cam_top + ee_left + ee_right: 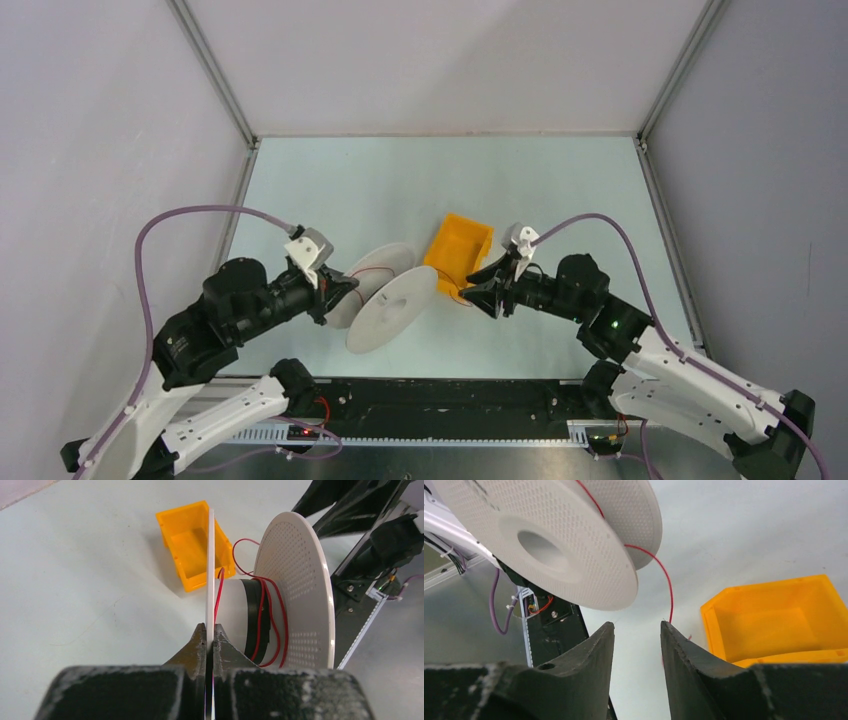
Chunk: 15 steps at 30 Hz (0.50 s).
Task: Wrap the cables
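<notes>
The left claw [210, 635] was pinching the rim of the white spool [295, 580], seemingly to keep it tilted and steady over the counter [400, 190] so the cable [260, 625], a few red turns on the hub, could be wound on. At the spool's three o'clock the right claw [637, 625] stood spread, the loose strand hanging just beside one finger. The yellow bin [774, 625] at one o'clock held nothing.

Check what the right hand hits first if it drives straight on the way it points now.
Probably the red wire: it hangs from the spool just off one fingertip of the open right hand. Beyond that the spool's near flange lies roughly ahead, though depth is unclear.
</notes>
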Tool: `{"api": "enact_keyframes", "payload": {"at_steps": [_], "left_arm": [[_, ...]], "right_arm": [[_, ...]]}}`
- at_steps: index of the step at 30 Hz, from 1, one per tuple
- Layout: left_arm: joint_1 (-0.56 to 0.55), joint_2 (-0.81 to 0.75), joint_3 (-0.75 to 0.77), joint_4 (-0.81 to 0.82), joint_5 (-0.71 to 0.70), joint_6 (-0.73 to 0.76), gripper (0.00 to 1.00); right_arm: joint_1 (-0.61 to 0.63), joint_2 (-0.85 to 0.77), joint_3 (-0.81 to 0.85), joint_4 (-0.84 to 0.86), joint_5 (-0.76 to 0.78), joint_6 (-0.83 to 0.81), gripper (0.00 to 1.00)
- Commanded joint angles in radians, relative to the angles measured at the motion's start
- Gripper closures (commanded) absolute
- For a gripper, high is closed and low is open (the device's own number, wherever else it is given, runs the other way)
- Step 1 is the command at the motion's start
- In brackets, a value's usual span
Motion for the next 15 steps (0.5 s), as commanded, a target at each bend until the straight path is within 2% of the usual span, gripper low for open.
{"api": "enact_keyframes", "payload": {"at_steps": [1,7,15], "left_arm": [[-0.002,-0.002,0.064,0.129,0.02,-0.084,1.0],[-0.002,0.006,0.084,0.158,0.035,-0.126,1.0],[-0.002,0.003,0.111,0.186,0.07,-0.163,1.0]], "right_arm": [[0.017,-0.047,-0.08,0.12,0.018,-0.003,0.56],[0.055,-0.023,-0.113,0.123,0.117,-0.051,0.56],[0.046,0.005,-0.147,0.186,0.098,-0.073,0.54]]}}
